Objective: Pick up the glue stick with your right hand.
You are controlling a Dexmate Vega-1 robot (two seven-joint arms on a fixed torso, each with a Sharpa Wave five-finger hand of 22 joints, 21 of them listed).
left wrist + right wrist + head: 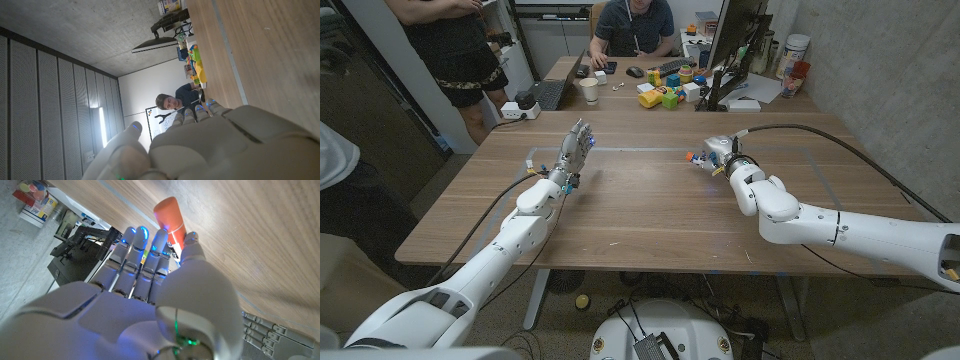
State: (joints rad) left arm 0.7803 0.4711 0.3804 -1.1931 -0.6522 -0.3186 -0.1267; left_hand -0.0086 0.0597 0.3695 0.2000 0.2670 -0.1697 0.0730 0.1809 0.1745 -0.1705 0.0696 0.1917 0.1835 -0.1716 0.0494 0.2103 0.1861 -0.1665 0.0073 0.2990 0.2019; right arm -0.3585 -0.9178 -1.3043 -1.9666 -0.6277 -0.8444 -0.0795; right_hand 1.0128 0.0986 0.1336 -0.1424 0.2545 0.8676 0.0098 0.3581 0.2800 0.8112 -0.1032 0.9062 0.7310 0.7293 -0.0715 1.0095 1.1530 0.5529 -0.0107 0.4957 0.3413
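Glue stick point(168, 214), a smooth cylinder with a rounded orange cap, sat in the upper middle of the right wrist frame, poking out past the fingertips of the right hand point(150, 295), which wrapped around its lower part; a strip of white label showed between the fingers point(131, 250).

Going left to right in the head frame: a person in dark shorts point(448, 45) stood at upper left. Left hand point(573, 152) sat left of centre, glossy white shell with silver-grey jointed fingers, fingers apart and pointing up-frame, nothing in it, hand standing up off the wooden table point(620, 215). The table top was matte brown wood grain with thin pale tape lines. At upper centre a seated person point(633, 25) was behind a second desk holding a paper cup point(589, 90) and blocky coloured toys point(665, 92). Right of centre, the right hand point(718, 155) was closed on the glue stick point(697, 157), just a small orange-and-blue bit visible at the fingers, low over the table; cannot tell whether it touched the wood. A thick black cable point(840, 145) arced from that wrist toward the right edge. A dark monitor point(732, 40) stood at upper right.

Left wrist frame: rounded pale plastic back of the left hand point(210, 145), lower half.
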